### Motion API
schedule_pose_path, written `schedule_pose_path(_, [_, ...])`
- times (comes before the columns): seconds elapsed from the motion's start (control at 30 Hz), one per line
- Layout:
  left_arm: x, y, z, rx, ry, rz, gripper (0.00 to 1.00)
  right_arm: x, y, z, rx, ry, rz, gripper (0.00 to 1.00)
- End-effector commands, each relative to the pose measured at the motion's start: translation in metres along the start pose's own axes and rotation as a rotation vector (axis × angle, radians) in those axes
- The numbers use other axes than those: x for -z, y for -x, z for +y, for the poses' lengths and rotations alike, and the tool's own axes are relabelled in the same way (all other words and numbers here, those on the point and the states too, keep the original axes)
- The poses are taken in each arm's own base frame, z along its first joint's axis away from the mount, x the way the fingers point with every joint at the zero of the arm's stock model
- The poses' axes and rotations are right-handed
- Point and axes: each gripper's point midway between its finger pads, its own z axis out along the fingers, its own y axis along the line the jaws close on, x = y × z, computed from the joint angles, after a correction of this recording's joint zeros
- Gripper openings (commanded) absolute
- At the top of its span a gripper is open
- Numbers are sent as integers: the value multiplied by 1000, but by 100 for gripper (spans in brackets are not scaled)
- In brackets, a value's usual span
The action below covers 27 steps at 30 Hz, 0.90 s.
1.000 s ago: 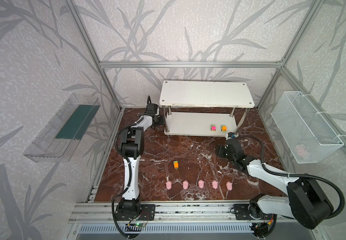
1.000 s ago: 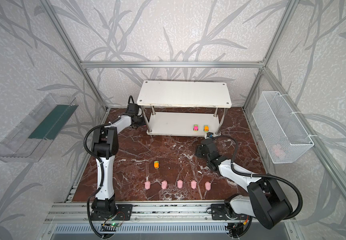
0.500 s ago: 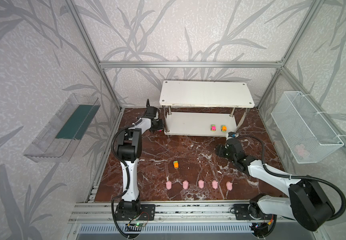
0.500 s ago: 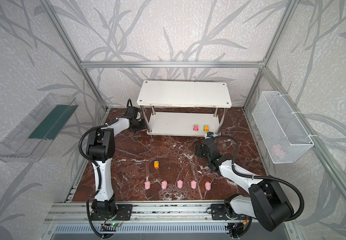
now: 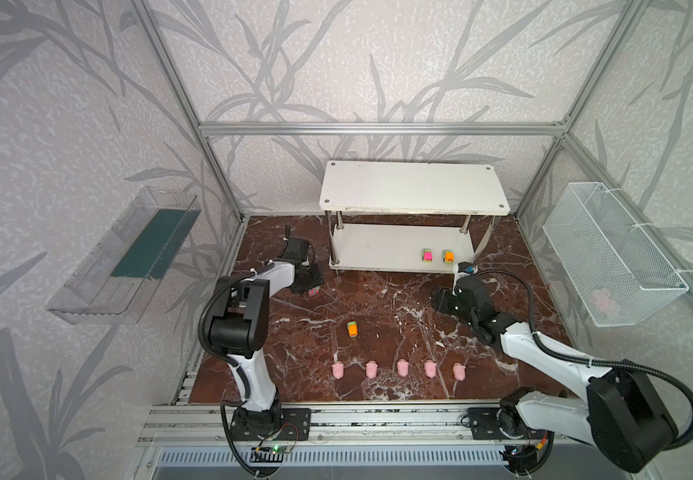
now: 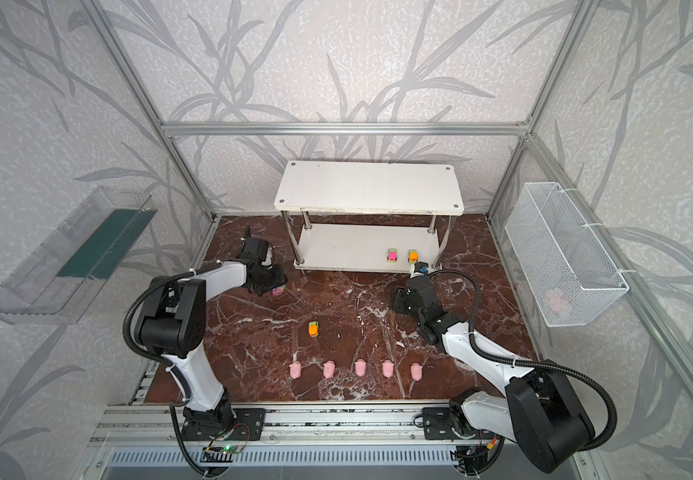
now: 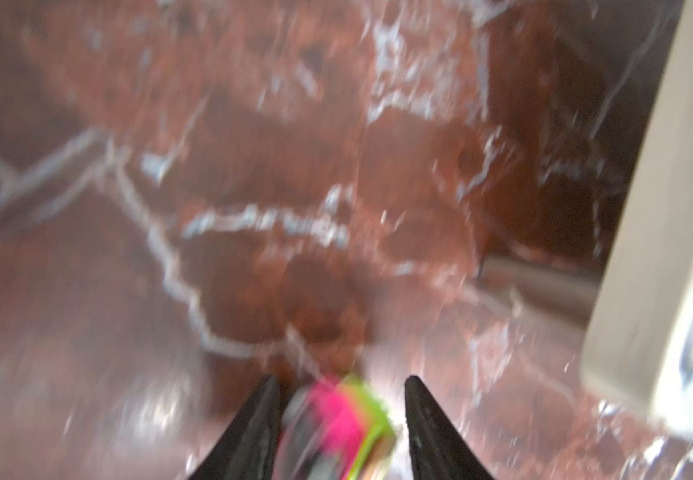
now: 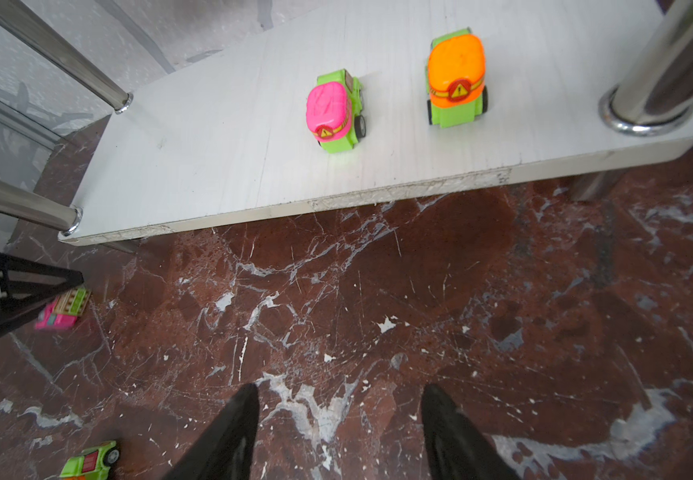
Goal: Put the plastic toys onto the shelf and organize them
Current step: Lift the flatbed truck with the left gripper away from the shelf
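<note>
1. Dark red marble-patterned tabletop [image 5: 399, 299]: seen across the lower centre of both top views. The unsorted toys lie on it.
2. White two-tier rectangular shelf with chrome posts [image 5: 411, 187]: set at upper centre, against the back wall. Its top tier is bare. The lower tier is judged to be filled first, being reachable from the front.
3. White wire mesh basket [image 5: 611, 253], right edge, and clear plastic wall tray [image 5: 124, 257], left edge: both are mounted off the table.
4. Right gripper [image 8: 340, 388]: its jaws are held wide apart with nothing between them. It is poised over bare marble just before the shelf's front edge.
5. Left gripper [image 7: 340, 382]: its jaws are parted partway, and a pink-and-green toy car [image 7: 336, 419] lies between them. The view is smeared, so a firm grip cannot be confirmed.
6. Five pale-pink pig figures [image 5: 402, 368]: lined up evenly at lower centre, well apart from the shelf and not yet shelved.
7. Pink-roofed green car [image 8: 332, 110] and orange-roofed green car [image 8: 455, 77]: parked side by side at the right end of the lower tier, which suggests a row is being built. A loose orange-topped car [image 5: 352, 329] lies mid-table, between pigs and shelf.
</note>
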Motion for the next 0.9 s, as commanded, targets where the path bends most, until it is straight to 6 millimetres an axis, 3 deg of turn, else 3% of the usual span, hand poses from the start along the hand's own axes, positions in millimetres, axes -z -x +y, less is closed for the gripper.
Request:
schedule_pose_path(0.0, [18, -27, 9, 51, 29, 23, 48, 7, 0, 1, -4, 22, -9, 63])
schedule_pose_path(0.17, [41, -52, 16, 76, 14, 6, 49, 12, 0, 6, 5, 52, 1, 63])
schedule_pose_path(0.4, [56, -81, 21, 60, -5, 38, 52, 17, -4, 7, -2, 69, 10, 63])
schedule_pose_path(0.5, [53, -83, 25, 50, 15, 27, 54, 19, -5, 5, -11, 68, 3, 63])
schedule_pose_path(0.87, [22, -68, 10, 36, -21, 60, 55, 25, -4, -1, -9, 47, -13, 63])
